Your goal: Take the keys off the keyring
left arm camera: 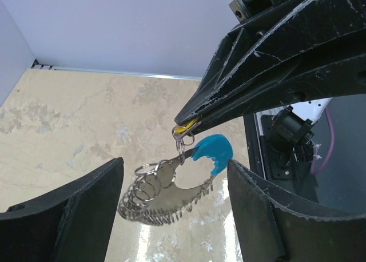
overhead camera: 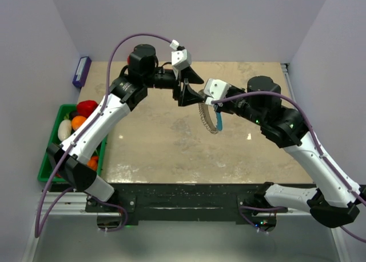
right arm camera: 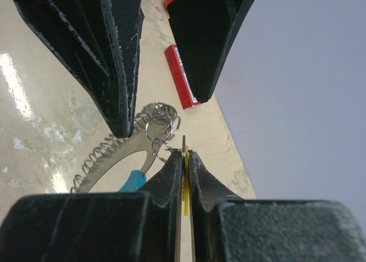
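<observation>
keyring: a floppy silvery loop with a blue segment, hanging in the air above the tabletop from small rings under the key.
key: a tiny yellow piece, nipped between the right gripper's tips and linked to the loop by a small ring.
right gripper: closed tight on the key and carrying the whole bunch by it.
left gripper: spread wide and empty, one finger on each side of the hanging loop; i cannot tell whether a finger brushes it.
step in hand: i'd say the left is set to take the loop so the two can work it apart.
doing it well: close on the small rings or the blue segment just under the key, not the loose coils lower down, which look likely to slip. keep the right firm, then work the key round its ring rather than tugging straight.
arm pose: both arms reach in over the tabletop and meet nose to nose, with the grippers held off the surface.
</observation>
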{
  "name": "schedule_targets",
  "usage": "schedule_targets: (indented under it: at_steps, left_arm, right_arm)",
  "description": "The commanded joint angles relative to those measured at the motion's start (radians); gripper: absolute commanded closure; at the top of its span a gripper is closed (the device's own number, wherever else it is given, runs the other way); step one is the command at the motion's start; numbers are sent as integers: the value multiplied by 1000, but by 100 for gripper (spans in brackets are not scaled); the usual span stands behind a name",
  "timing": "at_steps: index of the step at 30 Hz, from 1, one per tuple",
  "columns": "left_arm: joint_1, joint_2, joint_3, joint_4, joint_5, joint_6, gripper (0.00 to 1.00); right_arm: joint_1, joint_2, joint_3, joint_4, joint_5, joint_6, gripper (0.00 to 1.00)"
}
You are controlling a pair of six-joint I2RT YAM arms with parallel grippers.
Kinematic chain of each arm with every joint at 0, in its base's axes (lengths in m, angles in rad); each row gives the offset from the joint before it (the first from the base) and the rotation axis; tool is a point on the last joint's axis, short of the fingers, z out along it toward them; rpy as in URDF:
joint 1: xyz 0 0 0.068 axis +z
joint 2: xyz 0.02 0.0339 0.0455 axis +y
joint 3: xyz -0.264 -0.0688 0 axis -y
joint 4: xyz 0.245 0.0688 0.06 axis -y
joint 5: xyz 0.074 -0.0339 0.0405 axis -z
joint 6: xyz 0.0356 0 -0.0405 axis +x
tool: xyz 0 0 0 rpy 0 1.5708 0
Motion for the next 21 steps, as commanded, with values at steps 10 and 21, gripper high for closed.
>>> schedule_targets:
  at_steps: [10, 21]
  left_arm:
    - [-22, 23, 0, 25, -11, 6, 17]
    - [-37, 44, 37, 2, -31, 30, 21]
  right_arm:
    - [-4, -2, 81, 48, -32, 29, 100]
    - [-2, -27, 72, 37, -60, 34, 100]
